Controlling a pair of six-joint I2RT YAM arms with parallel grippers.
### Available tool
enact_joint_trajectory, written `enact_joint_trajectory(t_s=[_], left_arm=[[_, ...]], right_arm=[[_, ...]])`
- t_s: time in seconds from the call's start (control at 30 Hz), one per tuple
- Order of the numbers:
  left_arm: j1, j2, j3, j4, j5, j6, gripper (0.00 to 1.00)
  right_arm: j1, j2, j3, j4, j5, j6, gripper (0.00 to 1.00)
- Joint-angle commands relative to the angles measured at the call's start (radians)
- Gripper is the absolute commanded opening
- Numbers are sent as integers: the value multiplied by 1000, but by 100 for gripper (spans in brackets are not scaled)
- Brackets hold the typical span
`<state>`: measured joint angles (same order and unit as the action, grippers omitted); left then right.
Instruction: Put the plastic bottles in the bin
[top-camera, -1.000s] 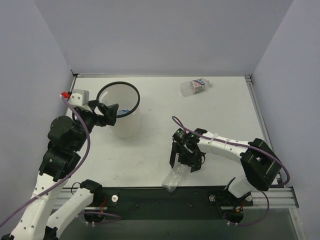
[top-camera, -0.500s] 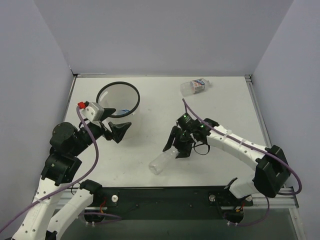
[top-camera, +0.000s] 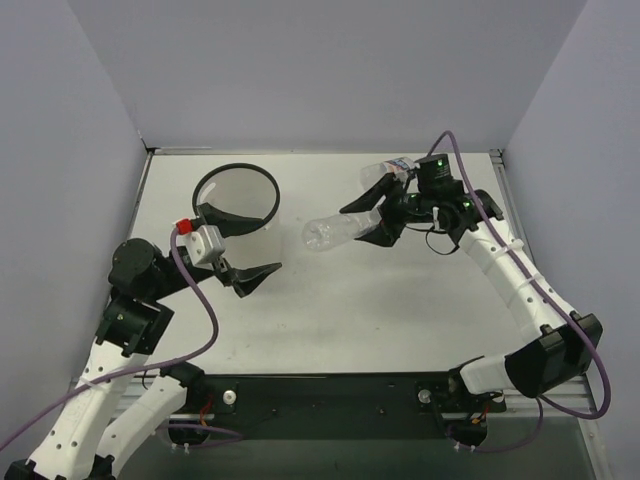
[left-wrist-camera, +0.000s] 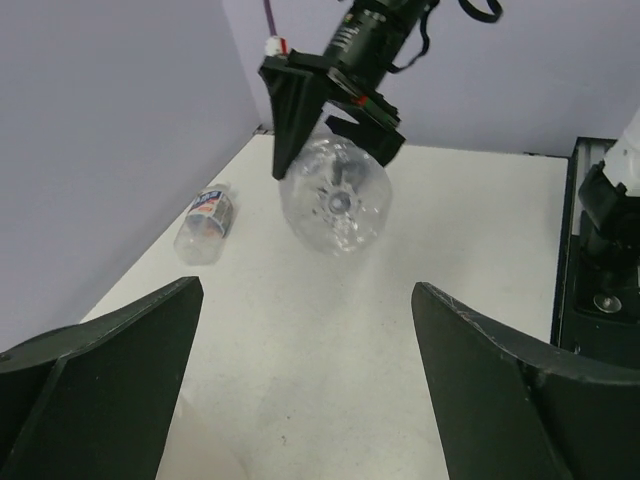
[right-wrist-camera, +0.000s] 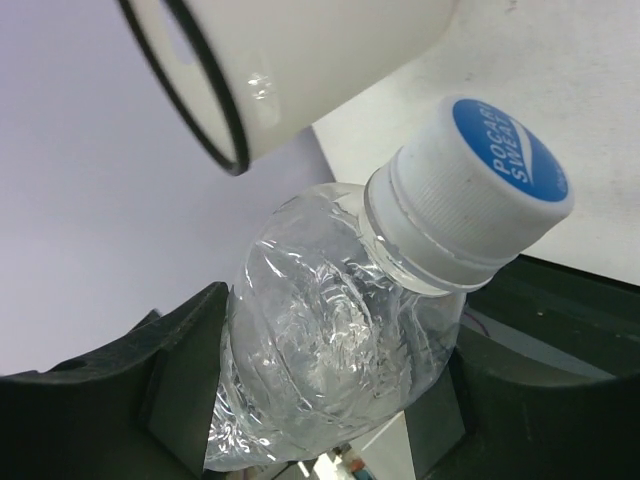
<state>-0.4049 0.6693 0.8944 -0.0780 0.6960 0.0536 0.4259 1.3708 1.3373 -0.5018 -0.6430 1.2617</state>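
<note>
The right jaws, clamped just below the cap of the bottle (top-camera: 335, 226), have lifted it from the desk's (top-camera: 330, 320) 6 o'clock edge toward 1 o'clock. The left jaws, now off the bin (top-camera: 236, 165), hang wide. The bottle's long axis lies near level, base toward the bin at 9 o'clock. It is probably best carried over the rim and tipped base-down before release.

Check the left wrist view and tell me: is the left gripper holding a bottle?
No, the left gripper is wide open and empty, while the right gripper holds the bottle.
</note>
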Motion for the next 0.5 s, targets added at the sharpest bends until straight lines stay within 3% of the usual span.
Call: enact_joint_trajectory(t_s=[0.0,0.13,0.2,0.47], left_arm=[[-12,24,54,80,140,113,97],[-23,65,72,63,164,137,97],[-40,84,69,131,155,152,97],[-195,196,126,156,-5,311,97]], right_arm=[[-39,25,108,17,-168,18,45],[-23,57,149,115,-254,79,45],[-4,68,146,170,-283,143,44],[85,79,115,370,-310,303,44]])
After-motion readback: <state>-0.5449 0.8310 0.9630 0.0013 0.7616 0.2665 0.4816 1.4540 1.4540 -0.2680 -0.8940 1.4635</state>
